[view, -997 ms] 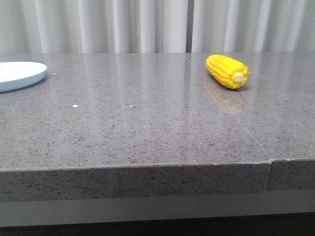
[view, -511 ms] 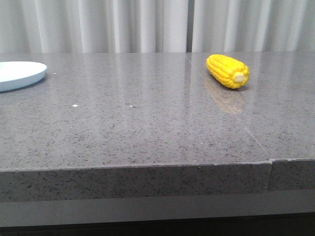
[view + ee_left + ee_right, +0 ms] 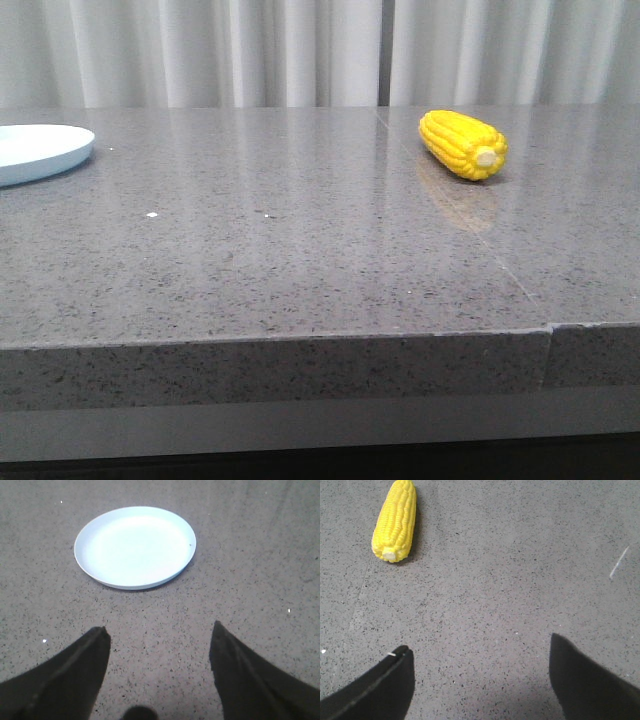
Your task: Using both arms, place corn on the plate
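At the far left edge of the grey speckled table (image 3: 300, 260): the plate (image 3: 40, 152), pale blue-white, bare, cut off by the frame in the front view. Over the table just short of it, seen only through the left wrist view: the left gripper (image 3: 159, 667), jaws spread wide, nothing between the 2 dark fingers (image 3: 80, 670). Toward the far right edge, well apart from the plate: the corn (image 3: 463, 145), lying on its side, pale cut end turned toward the near right corner, beside a seam in the tabletop. Near it, off to one side in the right wrist view: the right gripper (image 3: 480, 680), likewise wide open and empty, not yet lined up with the cob. Step in hand, by judgement: the approach, with no grasp begun. Next move likely for the right arm: none yet, just a still wait, the cob left where it lies. Possible handover mid-table, given 2 arms and the gap.
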Motion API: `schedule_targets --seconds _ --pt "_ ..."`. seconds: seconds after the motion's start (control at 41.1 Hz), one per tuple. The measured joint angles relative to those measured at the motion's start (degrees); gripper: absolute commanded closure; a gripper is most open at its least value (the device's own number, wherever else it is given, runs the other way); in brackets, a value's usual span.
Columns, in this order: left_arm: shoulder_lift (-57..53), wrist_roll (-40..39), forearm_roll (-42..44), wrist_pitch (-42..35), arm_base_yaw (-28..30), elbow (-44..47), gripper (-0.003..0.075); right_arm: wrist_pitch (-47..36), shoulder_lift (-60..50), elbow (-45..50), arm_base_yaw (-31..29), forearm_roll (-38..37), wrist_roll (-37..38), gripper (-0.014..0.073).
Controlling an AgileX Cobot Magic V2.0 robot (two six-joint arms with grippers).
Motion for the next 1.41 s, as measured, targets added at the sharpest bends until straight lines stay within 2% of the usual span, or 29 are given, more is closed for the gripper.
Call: schedule_targets --seconds 0.219,0.438,0.535,0.681,0.851,0.924,1.168,1.411 --pt "9.88 0.32 4.42 7.08 0.0 -6.54 0.0238 0.0 0.0 0.1 0.0 0.0 0.0 -0.0008" --pt "21.64 0.32 7.82 8.7 0.44 -13.17 0.0237 0.0 0.0 0.1 0.0 0.0 0.0 -0.0008" --pt "26.57 0.32 7.21 8.91 3.13 -16.92 0.0237 0.0 0.0 0.1 0.0 0.0 0.0 -0.0008" --pt "33.47 4.71 0.02 9.91 10.48 -22.9 0.0237 0.0 0.0 0.1 0.0 0.0 -0.12 -0.0008" --pt "41.54 15.79 -17.23 10.47 19.63 -28.89 0.0238 0.0 0.0 0.1 0.0 0.0 -0.33 -0.0008" --pt "44.74 17.92 -21.56 9.65 22.02 -30.79 0.0238 0.0 0.0 0.1 0.0 0.0 -0.33 -0.0008" --pt "53.24 19.5 -24.42 2.87 23.01 -35.11 0.0238 0.0 0.0 0.1 0.0 0.0 -0.33 -0.0008" --pt "61.38 20.8 -24.76 0.72 20.98 -41.04 0.0238 0.0 0.0 0.1 0.0 0.0 -0.33 -0.0008"
